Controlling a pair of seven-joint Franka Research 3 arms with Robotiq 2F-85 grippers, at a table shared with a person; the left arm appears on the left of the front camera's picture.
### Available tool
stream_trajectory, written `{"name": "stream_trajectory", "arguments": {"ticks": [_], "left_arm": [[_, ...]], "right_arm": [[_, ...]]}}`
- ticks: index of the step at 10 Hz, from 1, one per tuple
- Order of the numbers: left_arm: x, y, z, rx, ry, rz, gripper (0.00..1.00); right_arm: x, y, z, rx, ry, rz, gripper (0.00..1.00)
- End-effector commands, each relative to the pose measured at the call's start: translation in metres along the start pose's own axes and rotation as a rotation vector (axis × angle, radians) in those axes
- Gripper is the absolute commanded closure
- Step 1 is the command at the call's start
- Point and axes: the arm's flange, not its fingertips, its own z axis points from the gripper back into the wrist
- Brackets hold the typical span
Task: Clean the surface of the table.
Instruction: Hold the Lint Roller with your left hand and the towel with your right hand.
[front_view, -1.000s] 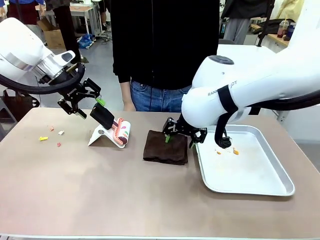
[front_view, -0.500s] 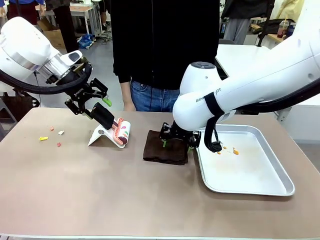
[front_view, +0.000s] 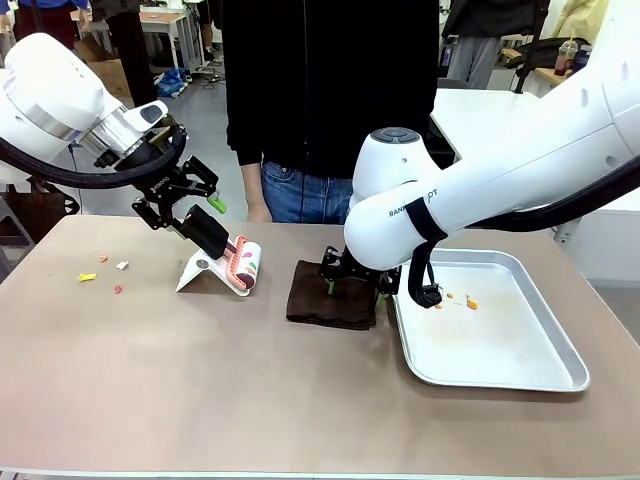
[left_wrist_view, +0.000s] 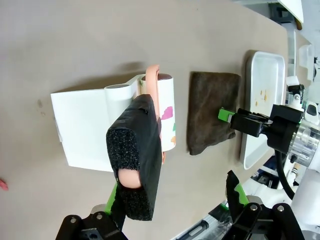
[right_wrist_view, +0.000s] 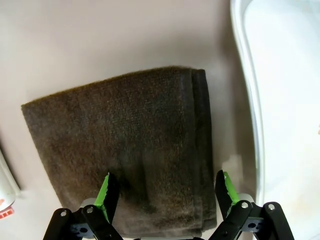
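Your left arm reached in from the desk's (front_view: 250, 390) left far corner, wrist turned down toward the lint roller (front_view: 243, 262). Its left gripper (front_view: 193, 213) hung released, jaws wide, around the top of the roller's black foam handle (front_view: 205, 231). In the wrist view the handle (left_wrist_view: 137, 160) lay against one side of the gap, and I cannot tell whether a finger touched it. The roller leaned on its white stand (front_view: 198, 272).

Your right arm bent low over the desk's middle, and its right gripper (front_view: 353, 287) pointed straight down, also released. Its two fingers straddled the right edge of the folded dark brown towel (right_wrist_view: 125, 150). The towel lay flat just beside the metal tray (front_view: 500, 345). Small scraps (front_view: 100, 268) sat on the beige desk near its left edge.
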Motion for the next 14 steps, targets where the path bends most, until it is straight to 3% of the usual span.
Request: {"name": "stream_trajectory", "arguments": {"ticks": [1, 7, 14], "left_arm": [[-0.002, 0.000, 0.002, 0.022, -0.002, 0.012, 0.00], [-0.003, 0.004, 0.001, 0.095, -0.004, 0.026, 0.00], [-0.003, 0.025, 0.007, 0.087, -0.024, 0.023, 0.00]], "right_arm": [[0.004, 0.011, -0.003, -0.048, -0.054, -0.035, 0.00], [0.002, 0.014, -0.003, -0.048, -0.066, -0.003, 0.00], [0.000, 0.019, -0.003, -0.042, -0.052, 0.007, 0.00]]}}
